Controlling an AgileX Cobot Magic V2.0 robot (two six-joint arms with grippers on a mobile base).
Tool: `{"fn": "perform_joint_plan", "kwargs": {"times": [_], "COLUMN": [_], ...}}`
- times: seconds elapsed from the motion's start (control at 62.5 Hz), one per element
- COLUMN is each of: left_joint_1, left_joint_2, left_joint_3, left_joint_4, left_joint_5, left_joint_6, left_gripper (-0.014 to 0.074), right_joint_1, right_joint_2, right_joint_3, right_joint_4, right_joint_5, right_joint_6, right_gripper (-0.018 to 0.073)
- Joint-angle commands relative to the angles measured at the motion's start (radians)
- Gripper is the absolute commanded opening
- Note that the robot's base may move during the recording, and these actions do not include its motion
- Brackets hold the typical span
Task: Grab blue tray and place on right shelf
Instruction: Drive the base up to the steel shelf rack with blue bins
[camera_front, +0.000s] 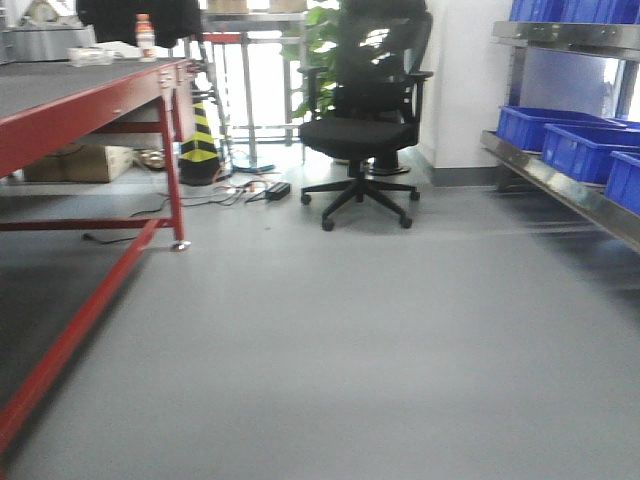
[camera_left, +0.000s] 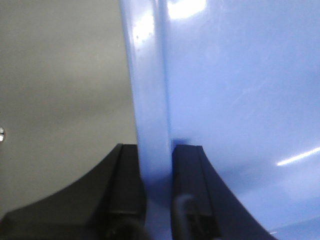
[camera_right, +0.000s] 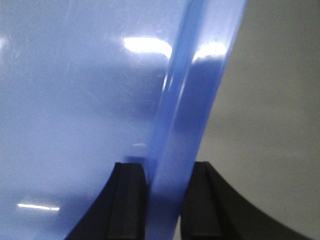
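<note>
Pinching the blue tray (camera_left: 240, 100) by opposite rims, my left gripper (camera_left: 156, 150) and right gripper (camera_right: 165, 167) each clamp a flared edge that runs away toward 12 o'clock. The tray hangs between my wrists above the floor (camera_front: 330, 350), so I judge its long axis spans 9 to 3. Farther off, the right shelf (camera_front: 560, 190) lies at 2 o'clock, nearer my right arm, with dark-blue bins (camera_front: 580, 145) on it.
</note>
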Motion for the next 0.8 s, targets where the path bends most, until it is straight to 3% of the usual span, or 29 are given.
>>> {"fn": "perform_joint_plan", "kwargs": {"times": [0.0, 0.784], "left_joint_1": [-0.022, -0.022], "left_joint_2": [-0.027, -0.027], "left_joint_3": [-0.024, -0.024], "left_joint_4": [-0.107, -0.123], "left_joint_5": [0.063, 0.063], "left_joint_6": [0.031, 0.031], "left_gripper": [-0.0048, -0.0048], "right_joint_1": [0.01, 0.01], "right_joint_2": [-0.016, -0.016], "right_joint_3": [-0.029, -0.029], "right_joint_4": [0.053, 0.053], "right_joint_5": [-0.128, -0.128], "right_joint_6": [-0.026, -0.026], "right_gripper": [0.0057, 0.0057]}}
